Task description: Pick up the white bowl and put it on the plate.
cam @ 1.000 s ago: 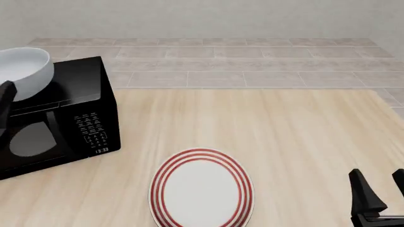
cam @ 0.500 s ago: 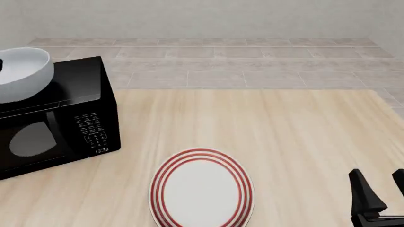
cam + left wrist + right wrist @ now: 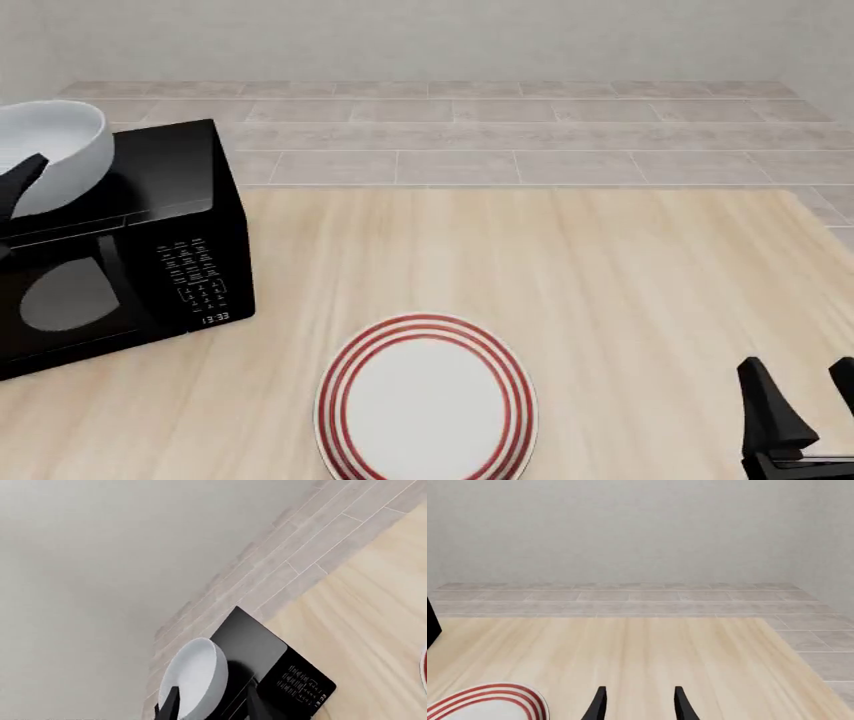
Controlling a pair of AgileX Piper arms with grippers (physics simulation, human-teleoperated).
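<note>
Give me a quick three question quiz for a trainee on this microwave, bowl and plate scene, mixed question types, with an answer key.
1. True or false: the white bowl already sits on the plate.
2. Multiple choice: what is the white bowl resting on? A) the wooden table B) the black microwave C) the plate
3. Fill in: the arm nearest the bowl is the ____ one.

Key
1. False; the plate lies bare on the table, apart from the bowl.
2. B; it sits on top of the microwave.
3. Left; the left gripper has its jaws open by the bowl, while the right gripper is open at the near right of the table.
</note>
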